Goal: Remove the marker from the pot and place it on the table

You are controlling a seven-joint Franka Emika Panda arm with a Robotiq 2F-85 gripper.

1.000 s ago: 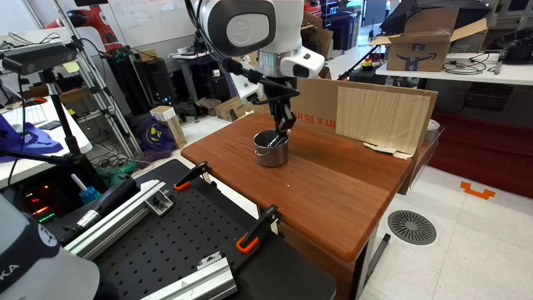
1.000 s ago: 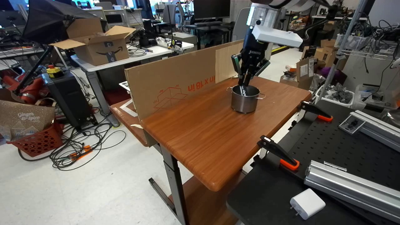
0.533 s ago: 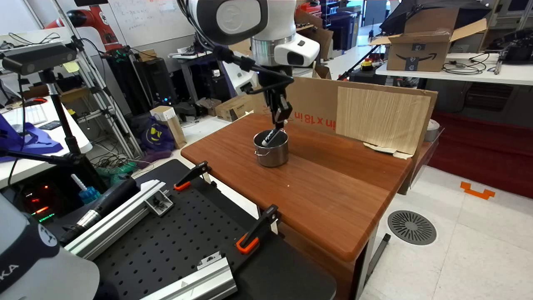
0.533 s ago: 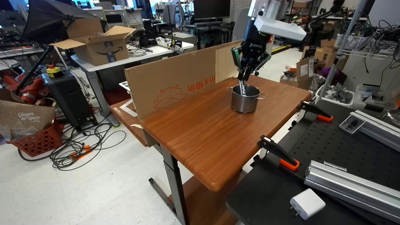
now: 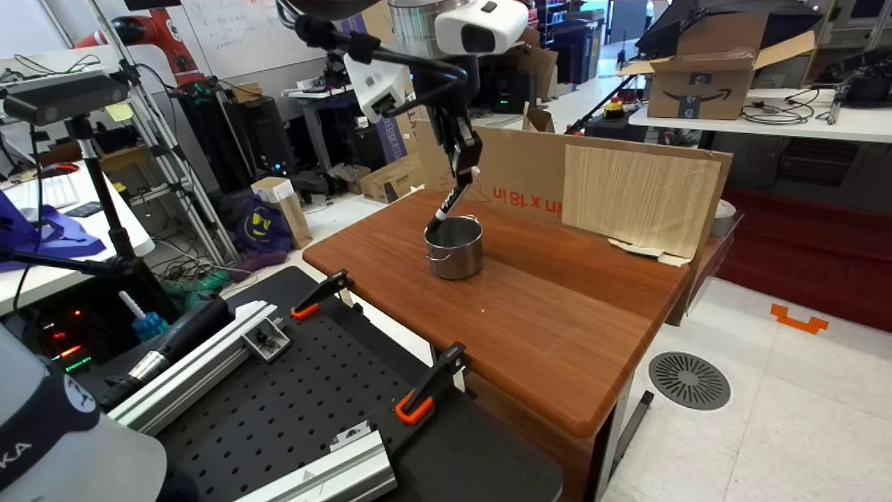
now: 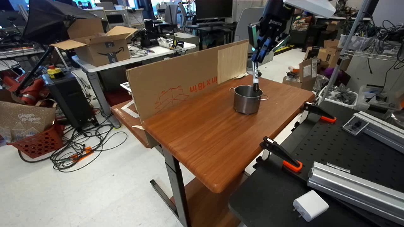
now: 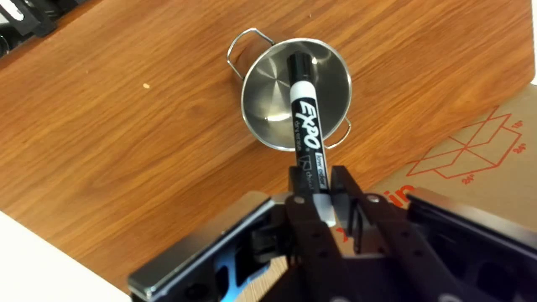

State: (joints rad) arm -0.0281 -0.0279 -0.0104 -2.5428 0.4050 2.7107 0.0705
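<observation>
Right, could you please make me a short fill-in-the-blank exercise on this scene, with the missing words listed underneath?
1. The large brand name on the dry-erase marker reads ____.
2. The marker's cap is coloured ____.
3. The metal pot on the wooden table has ____ wire loop handles.
4. Of the pot and the marker, the thing held by the gripper is the ____.

Missing words: Expo; black; two; marker.

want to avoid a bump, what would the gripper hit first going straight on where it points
Likely the pot, touched first by the marker held in the gripper; depth is unclear, so exactly where is uncertain.
</observation>
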